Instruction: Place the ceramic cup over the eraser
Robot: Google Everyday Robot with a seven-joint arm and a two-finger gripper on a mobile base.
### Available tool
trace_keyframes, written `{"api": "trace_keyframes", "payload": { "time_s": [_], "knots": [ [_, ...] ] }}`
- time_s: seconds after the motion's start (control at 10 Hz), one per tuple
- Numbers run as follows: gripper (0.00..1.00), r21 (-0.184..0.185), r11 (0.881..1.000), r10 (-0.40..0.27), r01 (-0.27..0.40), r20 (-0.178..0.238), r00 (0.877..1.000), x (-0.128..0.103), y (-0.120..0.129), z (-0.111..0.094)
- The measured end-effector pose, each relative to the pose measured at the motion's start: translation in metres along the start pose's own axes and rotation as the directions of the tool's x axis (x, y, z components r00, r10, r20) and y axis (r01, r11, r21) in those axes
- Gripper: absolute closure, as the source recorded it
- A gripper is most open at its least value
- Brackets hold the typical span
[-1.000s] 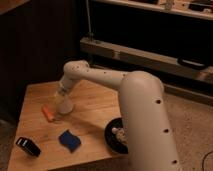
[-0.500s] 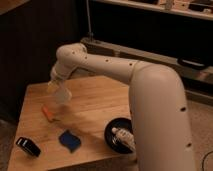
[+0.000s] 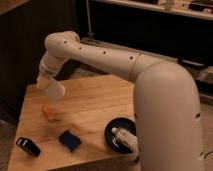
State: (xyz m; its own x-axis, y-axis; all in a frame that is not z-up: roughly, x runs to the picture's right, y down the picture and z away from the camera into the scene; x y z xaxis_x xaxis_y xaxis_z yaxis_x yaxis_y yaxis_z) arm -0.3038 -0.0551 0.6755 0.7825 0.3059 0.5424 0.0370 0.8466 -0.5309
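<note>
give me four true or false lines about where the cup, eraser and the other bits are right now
1. The gripper holds the cup up off the table. True.
2. The cup covers the eraser. False: the eraser lies uncovered near the table's front left corner.
3. The blue pad lies between the eraser and the black bowl. True.
4. The orange piece sits inside the bowl. False: it lies on the bare wood, well left of the bowl.
</note>
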Motion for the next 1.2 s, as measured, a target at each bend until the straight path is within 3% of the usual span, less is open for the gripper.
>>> {"api": "trace_keyframes", "payload": {
  "time_s": [0.7,1.0,1.2],
  "knots": [
    [1.0,-0.004,1.0,-0.006,0.006,0.004,1.0,-0.003,0.002,0.002],
    [1.0,-0.022,0.998,-0.065,0.066,0.051,0.997,-0.018,0.016,0.004],
    [1.0,-0.052,0.991,-0.117,0.124,0.121,0.986,-0.042,0.054,0.012]
  ]
}}
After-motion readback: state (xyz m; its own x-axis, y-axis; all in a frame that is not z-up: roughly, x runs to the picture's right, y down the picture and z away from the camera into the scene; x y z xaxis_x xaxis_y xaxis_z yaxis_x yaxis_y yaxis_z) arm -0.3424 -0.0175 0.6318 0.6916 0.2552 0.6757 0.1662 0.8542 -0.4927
